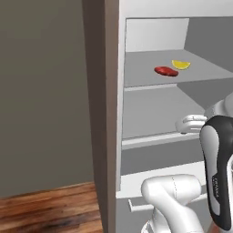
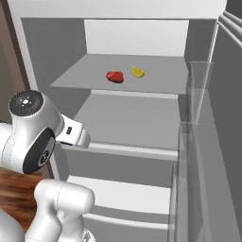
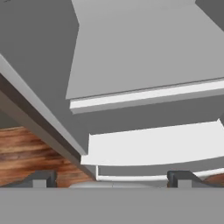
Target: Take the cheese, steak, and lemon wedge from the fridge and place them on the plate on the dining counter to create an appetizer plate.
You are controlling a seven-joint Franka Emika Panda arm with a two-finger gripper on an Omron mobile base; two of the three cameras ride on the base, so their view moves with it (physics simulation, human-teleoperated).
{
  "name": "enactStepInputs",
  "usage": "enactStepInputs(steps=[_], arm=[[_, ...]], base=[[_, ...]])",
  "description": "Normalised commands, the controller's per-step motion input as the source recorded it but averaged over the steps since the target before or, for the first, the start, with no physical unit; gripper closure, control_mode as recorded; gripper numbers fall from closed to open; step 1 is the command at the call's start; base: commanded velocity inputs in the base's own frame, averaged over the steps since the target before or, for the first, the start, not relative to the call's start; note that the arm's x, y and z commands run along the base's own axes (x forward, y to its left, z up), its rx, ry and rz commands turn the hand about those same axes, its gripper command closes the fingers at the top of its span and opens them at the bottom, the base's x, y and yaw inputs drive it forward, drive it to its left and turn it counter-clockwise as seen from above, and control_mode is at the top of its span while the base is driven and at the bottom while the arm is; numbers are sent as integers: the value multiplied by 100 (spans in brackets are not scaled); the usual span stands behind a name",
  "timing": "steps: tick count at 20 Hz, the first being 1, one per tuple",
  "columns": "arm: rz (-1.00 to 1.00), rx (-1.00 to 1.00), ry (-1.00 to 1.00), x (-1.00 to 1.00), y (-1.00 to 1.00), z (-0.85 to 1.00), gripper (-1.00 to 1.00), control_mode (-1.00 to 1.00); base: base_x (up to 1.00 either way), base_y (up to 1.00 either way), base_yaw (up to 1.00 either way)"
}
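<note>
the pincer is seen in the hand view with its two dark fingertips set far apart, as wide as they go; nothing is held between them and nothing is touched. it is pointed toward the lower part of the open fridge, where the pale bottom drawer with its bar handle is seen just beyond the tips, and a bare grey shelf above it. wooden floor is seen beside the fridge's side wall.

in the left base view the arm is seen rising at the lower right, in front of the fridge's lower shelves; in the right base view it is seen at the lower left.

the steak is laid flat on the upper shelf, a red slab whose long axis runs roughly across the shelf, left to right in the left base view. the lemon wedge is set just beside it, slightly farther back and to the right, a little apart from it; its long axis runs roughly side to side, and which way its curved back faces cannot be told. both are well above and well apart from the pincer. the middle shelf is seen between them and the drawer
</note>
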Motion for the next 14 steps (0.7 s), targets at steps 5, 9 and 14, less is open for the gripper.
enactStepInputs(steps=[5,9,14], arm=[[0,0,0,0,0,0,-100,100],[0,0,0,0,0,0,-100,100],[0,0,0,0,0,0,-100,100]], base=[[61,-29,26],[45,-31,25],[31,-24,17]])
